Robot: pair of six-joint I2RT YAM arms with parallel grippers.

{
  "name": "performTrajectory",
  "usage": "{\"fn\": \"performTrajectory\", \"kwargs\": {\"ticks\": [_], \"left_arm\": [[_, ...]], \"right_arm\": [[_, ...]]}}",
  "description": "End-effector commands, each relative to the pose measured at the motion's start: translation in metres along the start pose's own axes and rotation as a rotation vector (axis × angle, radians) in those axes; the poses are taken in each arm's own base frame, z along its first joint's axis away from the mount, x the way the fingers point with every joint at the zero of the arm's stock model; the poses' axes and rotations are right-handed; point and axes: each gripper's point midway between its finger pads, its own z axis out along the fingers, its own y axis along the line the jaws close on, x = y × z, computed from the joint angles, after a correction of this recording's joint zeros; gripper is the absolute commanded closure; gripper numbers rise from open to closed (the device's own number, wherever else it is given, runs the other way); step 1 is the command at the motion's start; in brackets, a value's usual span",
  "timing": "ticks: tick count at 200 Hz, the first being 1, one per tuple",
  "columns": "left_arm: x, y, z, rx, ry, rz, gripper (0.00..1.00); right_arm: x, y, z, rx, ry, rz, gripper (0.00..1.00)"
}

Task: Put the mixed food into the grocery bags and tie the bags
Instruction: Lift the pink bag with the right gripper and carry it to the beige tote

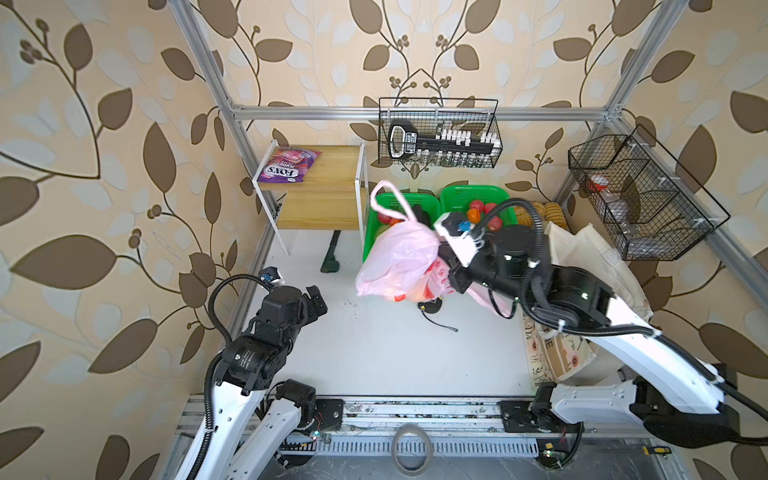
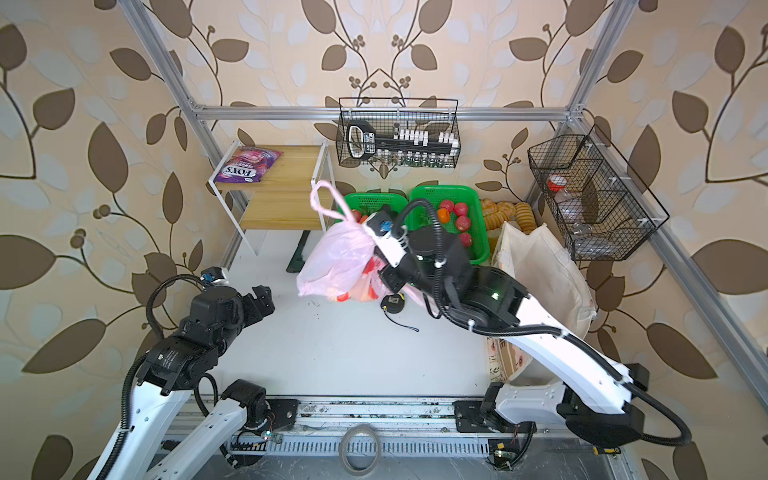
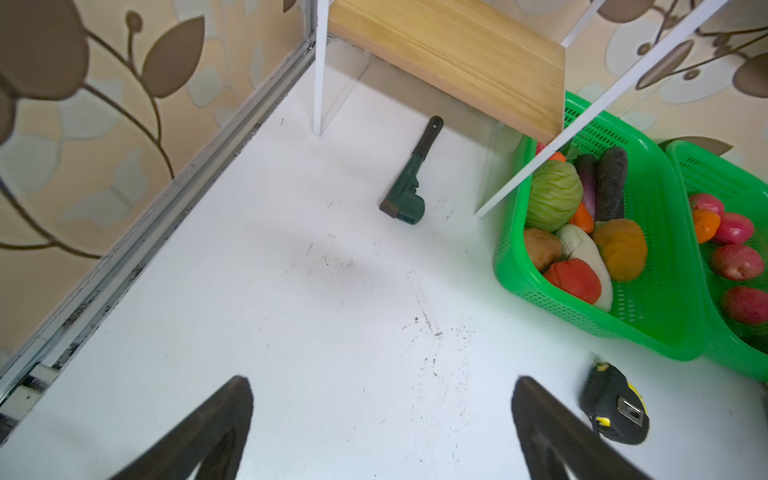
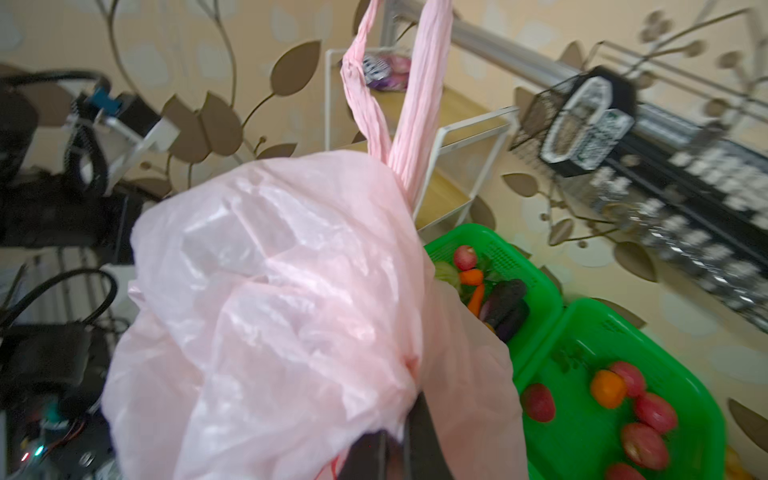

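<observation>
Pink bag, loaded but apparently untied, is pinched by right gripper; left gripper gapes empty; pouch at 11 o'clock not yet packed.

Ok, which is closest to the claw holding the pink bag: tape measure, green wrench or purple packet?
From the right gripper, shut on the pink bag, in a top view:
1. Tape measure, just beside it, in the middle.
2. Green wrench, farther left, by the shelf.
3. Purple packet, farthest left, on the shelf's top.
</observation>
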Motion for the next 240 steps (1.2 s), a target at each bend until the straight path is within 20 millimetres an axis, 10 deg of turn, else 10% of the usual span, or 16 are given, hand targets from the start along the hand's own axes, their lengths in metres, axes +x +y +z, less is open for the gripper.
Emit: {"fn": "performTrajectory", "kwargs": {"ticks": [1,70,115,187,240], "left_arm": [[-0.018,-0.019,-0.008,0.083,-0.037,0.001,0.01],[-0.006,-0.033,0.006,0.127,0.037,-0.001,0.01],[0.0,-0.035,0.014,0.121,0.07,0.01,0.01],[0.001,-0.03,0.018,0.092,0.066,0.027,0.01],[0.0,-0.033,0.022,0.092,0.068,0.052,0.01]], "right_arm": [[-0.009,-0.078,-0.047,0.329,-0.037,0.153,1.0],[0.017,-0.203,-0.165,0.914,0.141,0.229,1.0],[0.079,-0.241,-0.187,1.047,0.283,0.38,1.0],[0.204,-0.239,-0.208,1.179,0.407,0.669,0.99],[0.193,-0.231,-0.258,1.328,0.33,0.65,1.0]]}}
